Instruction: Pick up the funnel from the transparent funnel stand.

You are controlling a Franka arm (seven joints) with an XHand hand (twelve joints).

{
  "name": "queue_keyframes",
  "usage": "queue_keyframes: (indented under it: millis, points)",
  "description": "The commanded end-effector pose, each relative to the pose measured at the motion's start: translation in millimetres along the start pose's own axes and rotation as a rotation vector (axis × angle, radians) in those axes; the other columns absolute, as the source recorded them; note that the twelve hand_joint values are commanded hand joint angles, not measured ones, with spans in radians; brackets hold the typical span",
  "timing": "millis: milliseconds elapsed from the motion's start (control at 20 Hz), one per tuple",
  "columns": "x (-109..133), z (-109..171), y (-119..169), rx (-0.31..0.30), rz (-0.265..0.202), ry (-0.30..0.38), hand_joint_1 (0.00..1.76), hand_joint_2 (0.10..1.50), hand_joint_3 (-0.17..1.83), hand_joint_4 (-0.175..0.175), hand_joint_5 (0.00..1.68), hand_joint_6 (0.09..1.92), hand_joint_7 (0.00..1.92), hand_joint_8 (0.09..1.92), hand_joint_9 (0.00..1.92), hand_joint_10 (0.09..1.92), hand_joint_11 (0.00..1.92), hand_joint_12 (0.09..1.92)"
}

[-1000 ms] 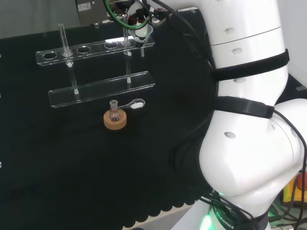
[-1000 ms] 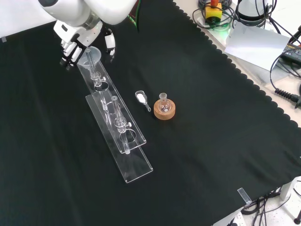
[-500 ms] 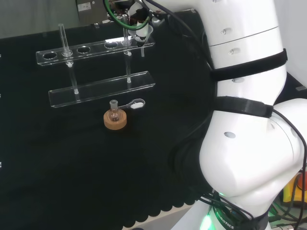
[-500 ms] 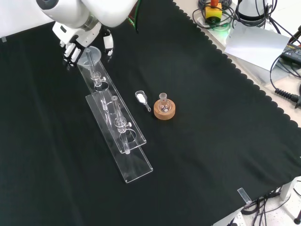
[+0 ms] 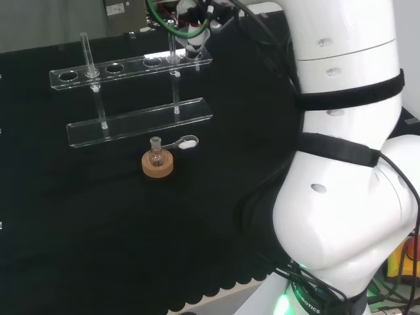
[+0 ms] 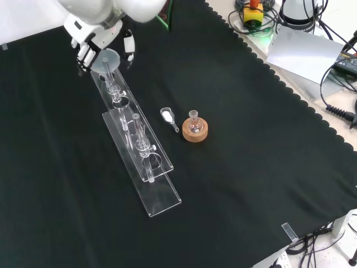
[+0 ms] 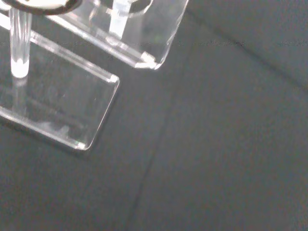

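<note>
upper left of the front view: the hand (image 6: pixel 92 38) is seen at the far end of the transparent funnel stand (image 6: pixel 139 149), fingers curled round the funnel (image 6: pixel 107 60), whose stem points down at the stand's top plate. just right of the stand, a small scoop with white powder (image 6: pixel 167 116) and a flask on a cork ring (image 6: pixel 195 132) are noted. black cloth (image 6: pixel 234 167) covers the bench; cables and gear (image 6: pixel 312 33) are seen past its scalloped edge, upper right.
</note>
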State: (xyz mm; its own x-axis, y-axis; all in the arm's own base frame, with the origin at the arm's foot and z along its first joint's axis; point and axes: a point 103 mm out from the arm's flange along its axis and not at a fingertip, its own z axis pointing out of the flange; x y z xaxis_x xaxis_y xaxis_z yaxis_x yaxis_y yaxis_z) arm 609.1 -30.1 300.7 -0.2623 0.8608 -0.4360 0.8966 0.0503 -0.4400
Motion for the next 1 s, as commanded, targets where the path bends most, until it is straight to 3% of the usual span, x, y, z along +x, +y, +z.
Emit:
queue_keyframes:
  millis: [50,450,1000]
  points:
    - [-18.1,-24.8,-20.6,-0.033,0.042,0.000,0.77,0.74,0.58,-0.006,0.52,0.09,0.50,0.64,0.97,0.48,0.59,1.29]
    - [-31.5,-47.2,-68.7,-0.035,0.089,0.013,0.77,0.75,0.59,-0.008,0.51,0.09,0.48,0.63,0.94,0.46,0.57,1.29]
    - [-5.4,-53.1,-141.9,-0.053,0.113,0.037,0.75,0.77,0.60,-0.008,0.52,0.09,0.47,0.63,0.93,0.46,0.55,1.29]
